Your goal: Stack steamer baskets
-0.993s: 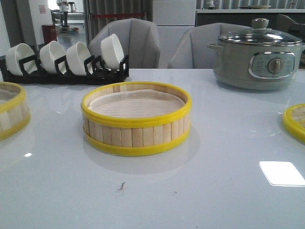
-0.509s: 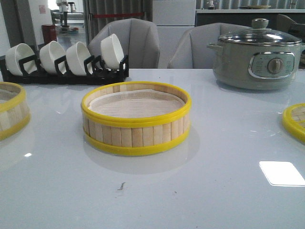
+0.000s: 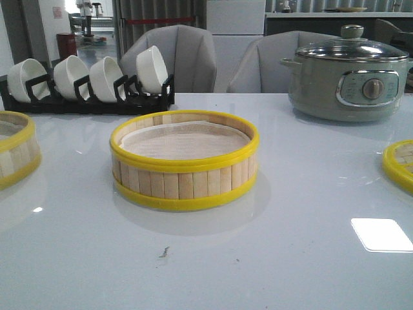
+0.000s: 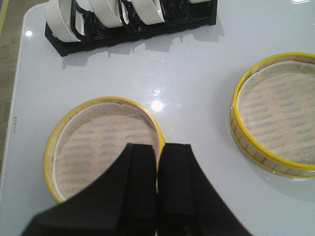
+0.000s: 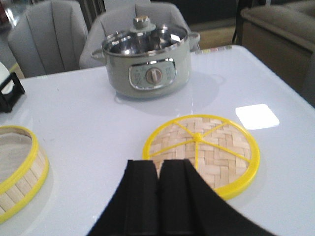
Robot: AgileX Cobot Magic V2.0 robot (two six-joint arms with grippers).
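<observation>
One steamer basket (image 3: 184, 184) with a yellow rim and white paper liner stands at the table's middle. A second basket (image 3: 13, 155) is cut off by the left edge, and the woven lid (image 3: 400, 165) lies at the right edge. Neither gripper shows in the front view. In the left wrist view my left gripper (image 4: 158, 147) is shut and empty, above the near rim of the left basket (image 4: 98, 140), with the middle basket (image 4: 275, 113) off to one side. My right gripper (image 5: 158, 164) is shut and empty, hovering just short of the lid (image 5: 216, 152) and its knob (image 5: 197, 137).
A grey-green electric pot (image 3: 348, 77) with a glass lid stands at the back right. A black rack of white bowls (image 3: 90, 81) lines the back left. Two grey chairs (image 3: 213, 61) stand behind the table.
</observation>
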